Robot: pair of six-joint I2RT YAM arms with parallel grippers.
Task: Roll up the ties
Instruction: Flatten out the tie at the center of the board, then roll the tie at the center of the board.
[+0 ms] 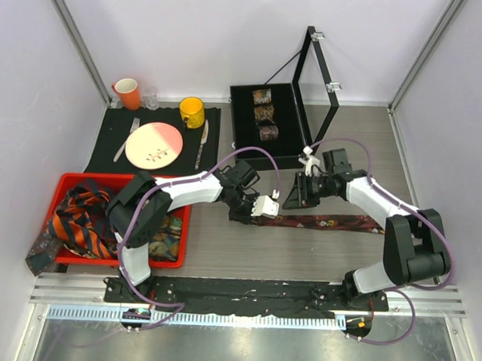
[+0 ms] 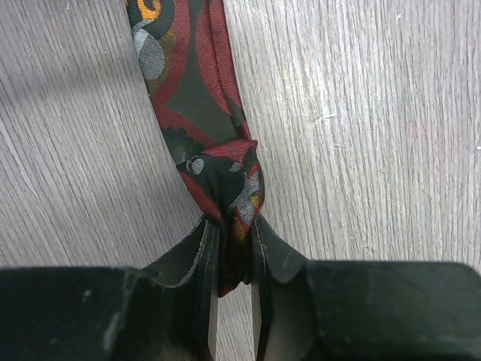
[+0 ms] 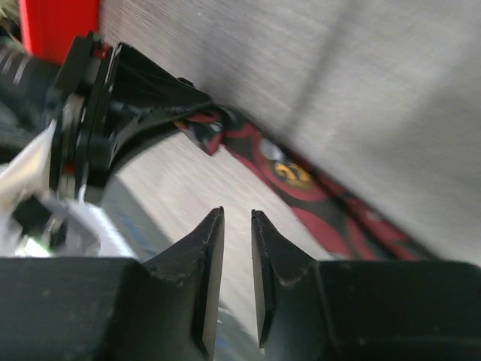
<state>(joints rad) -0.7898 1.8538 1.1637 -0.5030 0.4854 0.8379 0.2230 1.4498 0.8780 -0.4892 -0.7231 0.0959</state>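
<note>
Both arms reach inward over the table and meet at its middle. The dark red patterned tie lies flat there, stretching rightward. The left gripper pinches its bunched end. The right gripper, jaws narrowly parted, holds nothing close beside it

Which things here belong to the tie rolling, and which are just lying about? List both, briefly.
For the job: dark red tie, pinched in the left claw; rolled ties in the black case; loose ties in the red bin.
Lying about: plate, orange cup, yellow mug, glass.
</note>
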